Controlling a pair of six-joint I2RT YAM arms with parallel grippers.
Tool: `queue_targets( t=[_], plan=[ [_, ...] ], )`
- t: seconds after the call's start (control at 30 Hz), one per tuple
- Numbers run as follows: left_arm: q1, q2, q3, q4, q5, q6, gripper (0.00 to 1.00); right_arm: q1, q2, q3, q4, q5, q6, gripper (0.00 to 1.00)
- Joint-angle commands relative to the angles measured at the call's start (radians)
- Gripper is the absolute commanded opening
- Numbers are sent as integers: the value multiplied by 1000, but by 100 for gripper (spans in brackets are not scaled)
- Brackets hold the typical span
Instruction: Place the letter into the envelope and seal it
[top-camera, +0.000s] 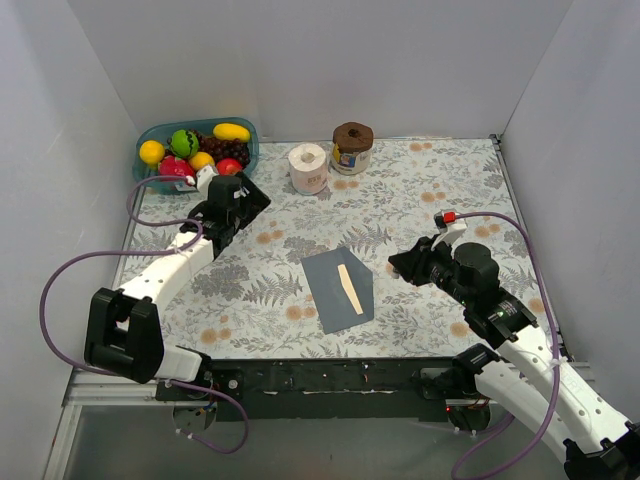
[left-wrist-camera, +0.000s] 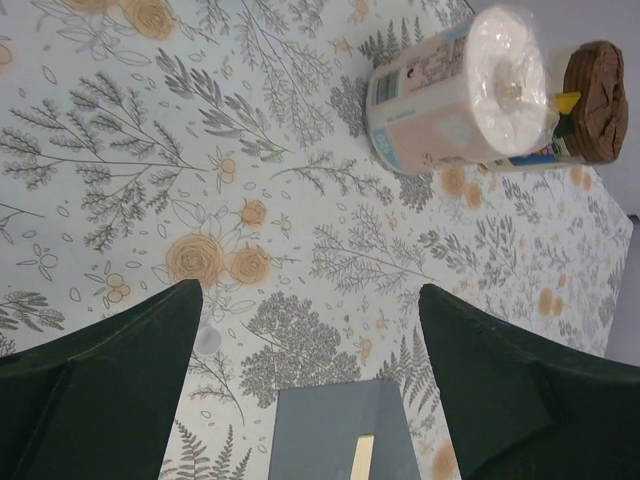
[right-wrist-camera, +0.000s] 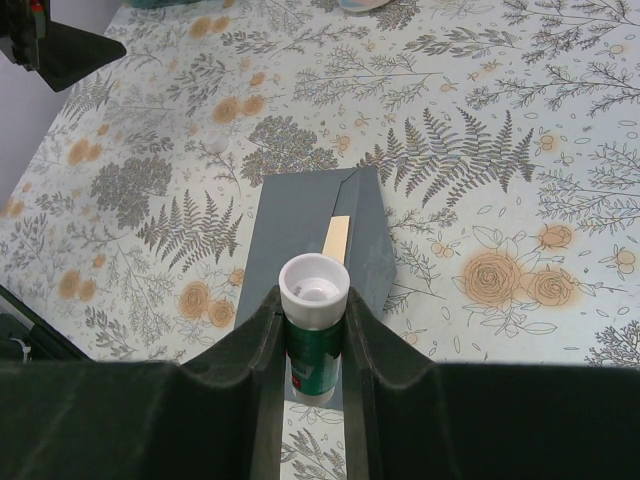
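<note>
1. Left end effector (left-wrist-camera: 310, 320) hangs over the floral surface (top-camera: 420, 190) near the fruit basket (top-camera: 250, 135) in the far left corner, its jaws spread wide and holding nothing.
2. Envelope (top-camera: 335, 290) lies flat mid-surface between the two arms. Only a narrow cream strip of the letter (top-camera: 347, 285) shows along its flap edge.
3. Right end effector (right-wrist-camera: 312, 305) is clamped on a white-capped green glue stick (right-wrist-camera: 314, 290), near the envelope's right side.

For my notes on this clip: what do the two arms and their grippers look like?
Both arms have white links with black joint housings. The left arm and right arm each trail a looping purple cable. The left gripper and right gripper have broad, flat black fingers. A small red mark sits near the right wrist.
</note>
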Motion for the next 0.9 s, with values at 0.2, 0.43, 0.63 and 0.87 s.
queue_targets(
  t=[0.2,0.43,0.63,0.87],
  plan=[
    [2,-49,15,254,581,189,98,-2,33,19,109,-155,-99,1],
    [2,-11,-42,577,1107,98,94,-2,41,42,186,-413,-244,1],
    [-13,-3,-71,794,1327,9,89,-2,39,57,238,-602,-310,1],
    [-214,-21,21,529,1229,237,88,-2,60,63,324,-693,-261,1]
  ],
)
